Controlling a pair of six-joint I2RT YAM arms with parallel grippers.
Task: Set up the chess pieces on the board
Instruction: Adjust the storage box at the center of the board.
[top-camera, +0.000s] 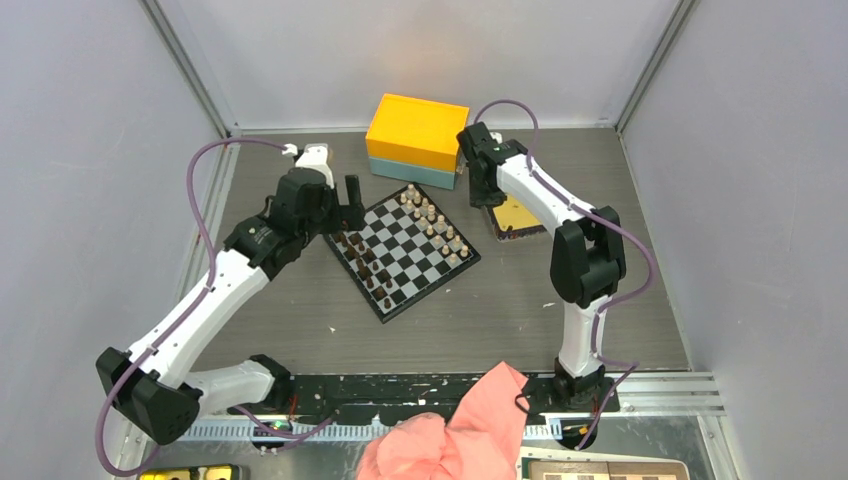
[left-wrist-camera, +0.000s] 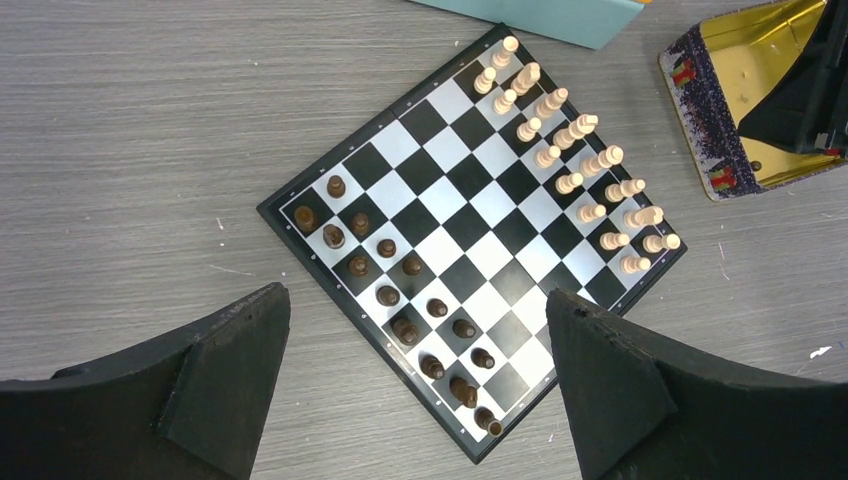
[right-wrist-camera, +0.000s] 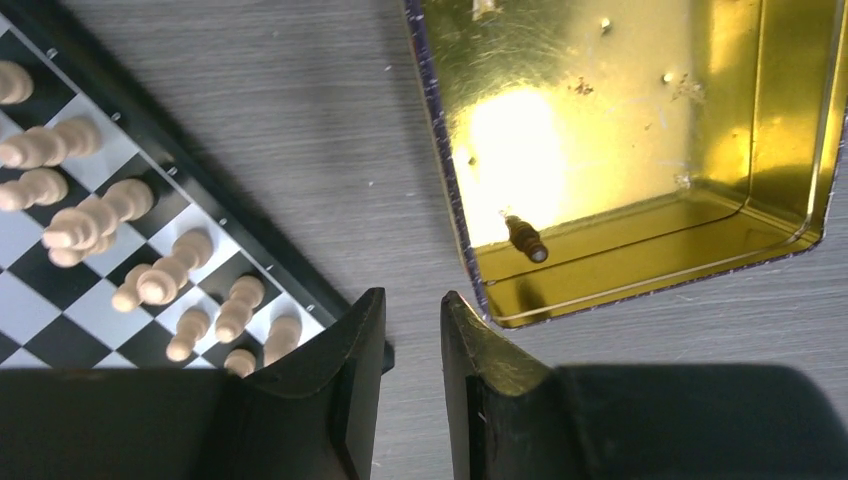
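Observation:
The board (top-camera: 410, 250) lies turned at an angle in the middle of the table. Light tan chess pieces (left-wrist-camera: 580, 170) fill two rows along its far right side. Dark brown ones (left-wrist-camera: 400, 290) stand in two rows along its left side. My left gripper (left-wrist-camera: 417, 293) hangs wide open above the board's left edge, holding nothing. My right gripper (right-wrist-camera: 412, 295) is narrowly open and empty, over bare table between the board's corner (right-wrist-camera: 40, 275) and a gold tin (right-wrist-camera: 600, 100). A single dark piece (right-wrist-camera: 524, 238) lies inside the tin.
A yellow and teal box (top-camera: 415, 135) stands behind the board, close to the right arm's wrist. The gold tin (top-camera: 517, 215) sits to the right of the board. A pink cloth (top-camera: 460, 430) lies at the near edge between the arm bases. Walls enclose the table.

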